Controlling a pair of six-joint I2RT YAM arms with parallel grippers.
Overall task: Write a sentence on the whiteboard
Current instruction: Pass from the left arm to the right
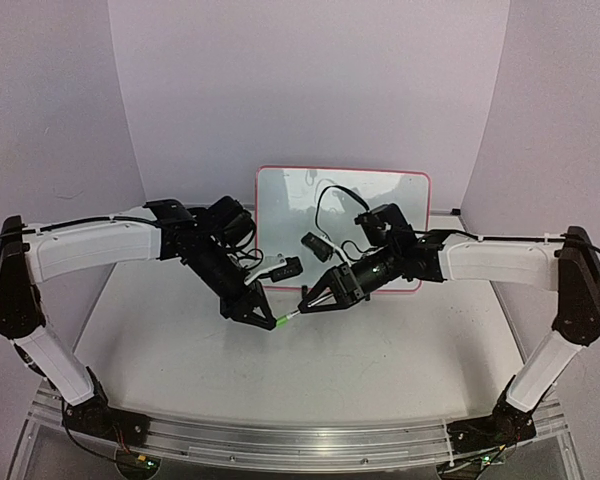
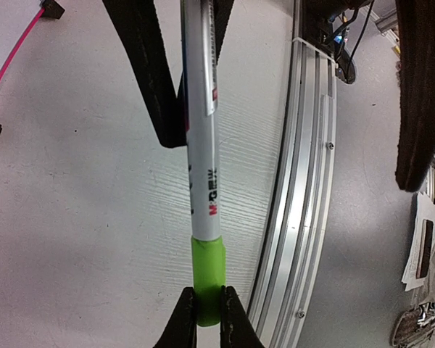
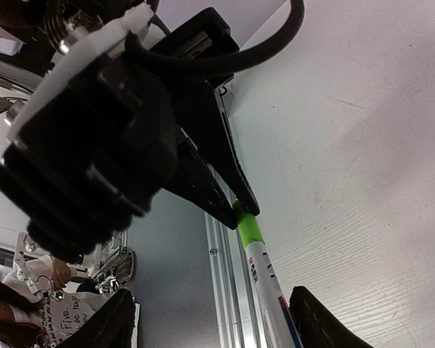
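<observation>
Marker [image 1: 290, 316] is bridged between the two arms, low over the table [image 1: 380, 370], just in front of the whiteboard [image 1: 285, 215]. Left gripper [image 1: 264, 318] is pinched tight on the marker's green cap [image 2: 207, 279], with its fingertips [image 2: 183, 322] biting either side of it. Right gripper [image 1: 312, 302] has its jaws spread and straddling the white barrel, one finger close beside it and the other well off; no grip there yet. I read this as an uncapping setup: one hand anchors the cap so the other can take the barrel and pull it free, pen ending in the right hand. That is my judgement only. The whiteboard sits at the back of the table behind both wrists, which partly hide its lower edge. White face, thin red-pink rim, rounded corners; the left wrist view catches the rim and two small black clip feet [image 2: 53, 9]. Can't tell whether it lies flat or leans. I can make out no sentence on it, only a few faint marks near the top, too small to read.
</observation>
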